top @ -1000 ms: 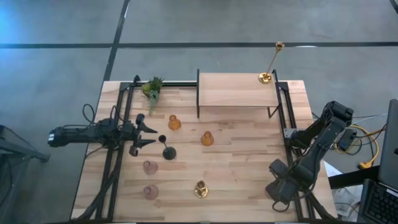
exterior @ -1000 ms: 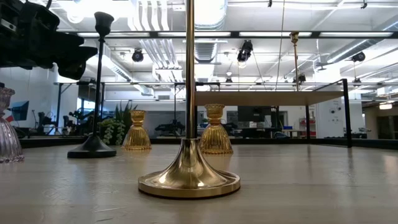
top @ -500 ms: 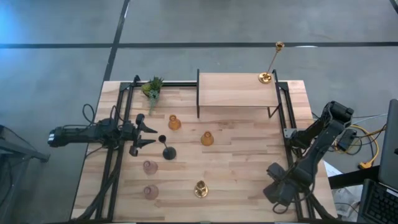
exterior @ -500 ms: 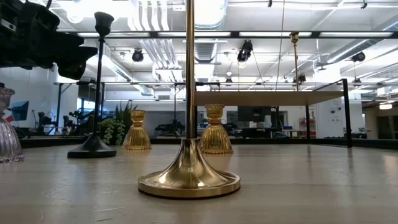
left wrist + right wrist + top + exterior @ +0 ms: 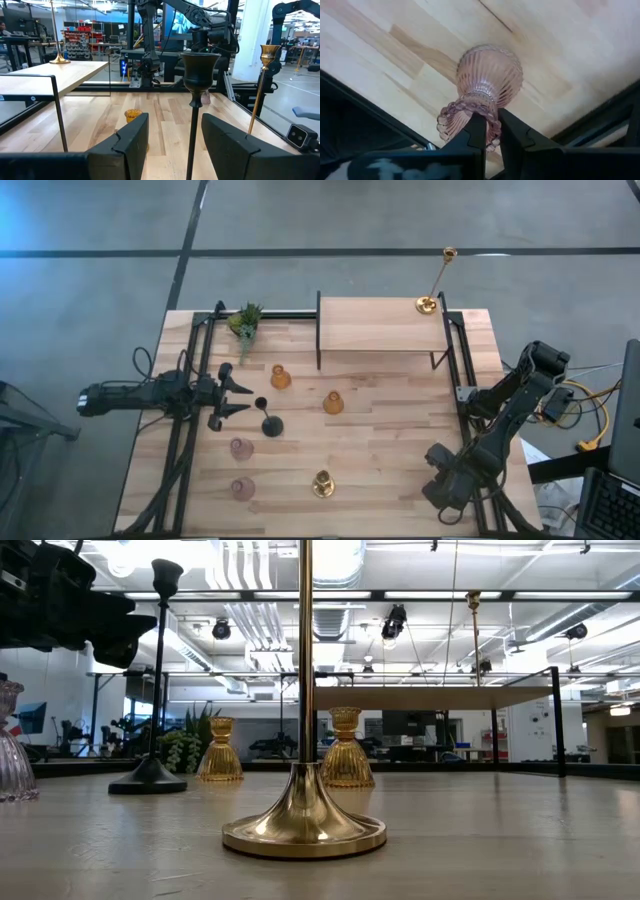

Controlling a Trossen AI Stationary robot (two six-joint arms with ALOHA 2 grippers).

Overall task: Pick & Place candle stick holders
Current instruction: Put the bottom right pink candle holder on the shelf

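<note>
Now clamped on pink holder [image 5: 482, 95] rim by right gripper [image 5: 489, 131]; left gripper [image 5: 172, 145] spread open, just short of black holder [image 5: 198, 85] stem.

No legible text (none anywhere).

I see a gold candle holder [image 5: 303, 825] front and centre on the table [image 5: 500, 840]. Black stemmed holder [image 5: 150, 772] and two amber glass holders [image 5: 219, 751] stand behind it. Pink glass holder [image 5: 12, 765] at far left edge.
</note>
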